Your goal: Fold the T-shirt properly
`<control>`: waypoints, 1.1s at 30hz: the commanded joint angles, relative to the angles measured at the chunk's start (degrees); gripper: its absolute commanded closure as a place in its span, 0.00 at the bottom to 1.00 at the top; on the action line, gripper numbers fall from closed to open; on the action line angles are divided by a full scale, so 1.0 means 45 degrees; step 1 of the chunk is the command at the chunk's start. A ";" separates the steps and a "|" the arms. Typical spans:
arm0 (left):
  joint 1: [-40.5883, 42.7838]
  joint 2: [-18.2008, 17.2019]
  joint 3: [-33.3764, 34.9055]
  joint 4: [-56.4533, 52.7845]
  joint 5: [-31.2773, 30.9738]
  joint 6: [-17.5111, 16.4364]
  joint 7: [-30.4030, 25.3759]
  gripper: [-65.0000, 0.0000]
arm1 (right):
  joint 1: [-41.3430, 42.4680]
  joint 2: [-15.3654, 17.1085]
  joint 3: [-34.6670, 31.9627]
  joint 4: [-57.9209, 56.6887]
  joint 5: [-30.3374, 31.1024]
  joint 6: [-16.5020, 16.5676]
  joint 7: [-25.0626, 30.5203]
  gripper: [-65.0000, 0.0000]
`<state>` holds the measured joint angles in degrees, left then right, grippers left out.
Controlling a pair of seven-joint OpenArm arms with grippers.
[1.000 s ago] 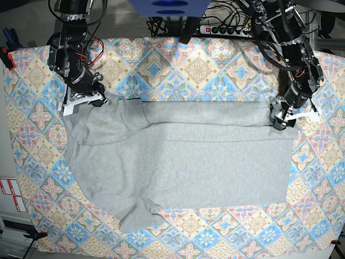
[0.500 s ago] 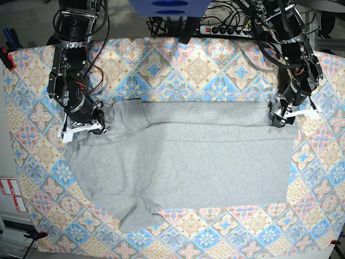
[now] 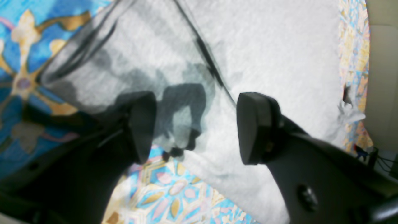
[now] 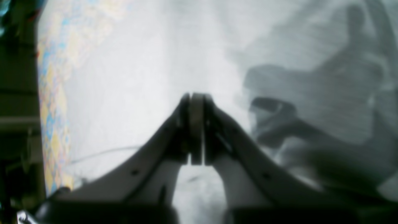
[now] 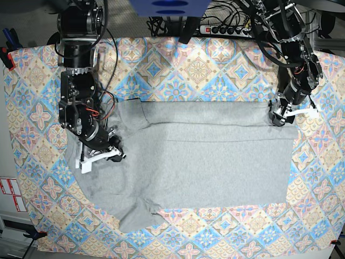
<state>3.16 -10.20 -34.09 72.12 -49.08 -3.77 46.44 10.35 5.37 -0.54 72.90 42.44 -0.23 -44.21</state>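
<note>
The T-shirt [image 5: 205, 162] lies spread, plain grey side up, across the middle of the patterned tablecloth [image 5: 199, 70]. Over the shirt's left part my right gripper [image 5: 102, 156] is shut, with nothing between its fingers [image 4: 182, 124]; the shirt [image 4: 124, 62] fills that view. At the shirt's upper right corner my left gripper [image 5: 288, 116] stands open. Close up, my left gripper [image 3: 199, 124] hovers wide apart over the shirt's edge [image 3: 279, 46] with nothing between its fingers [image 3: 255, 127].
A power strip with cables [image 5: 226, 29] runs along the back edge, next to a blue mount [image 5: 167, 8]. A red clamp [image 5: 5, 54] sits at the far left edge. Bare tablecloth [image 3: 18, 46] surrounds the shirt on all sides.
My right gripper has moved from the shirt's upper left corner down and to the right. The left gripper has stayed at the upper right corner.
</note>
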 commanded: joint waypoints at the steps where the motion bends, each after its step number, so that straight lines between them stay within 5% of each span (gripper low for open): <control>1: -0.0126 -0.0147 -0.0015 0.0199 -0.0161 -0.0110 -0.0111 0.39 | 0.0230 0.0146 -0.0106 0.0239 0.0172 0.0119 0.0397 0.96; 6: -0.0106 -0.0166 -0.0015 0.0199 -0.0161 -0.0110 -0.0111 0.39 | 0.0093 0.0263 -0.0301 0.1489 0.0172 0.0119 0.0554 0.88; 14: -0.0145 -0.0147 -0.0015 0.0199 -0.0161 -0.0110 -0.0111 0.39 | -0.2466 0.0888 0.1184 0.3716 0.0172 0.0119 0.0495 0.61; 23: -0.0184 -0.0147 -0.0015 0.0199 -0.0161 -0.0110 -0.0111 0.39 | -0.4810 0.0869 0.1789 0.5162 0.0172 0.0119 0.0495 0.61; 33: -0.0126 -0.0147 -0.0015 0.0199 -0.0180 -0.0110 -0.0111 0.39 | -0.5045 0.0790 0.0930 0.5025 -0.0942 0.0119 0.0495 0.60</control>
<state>3.05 -10.15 -34.09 72.12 -49.10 -3.68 46.46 -13.04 8.58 3.55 94.56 37.54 -0.25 -42.94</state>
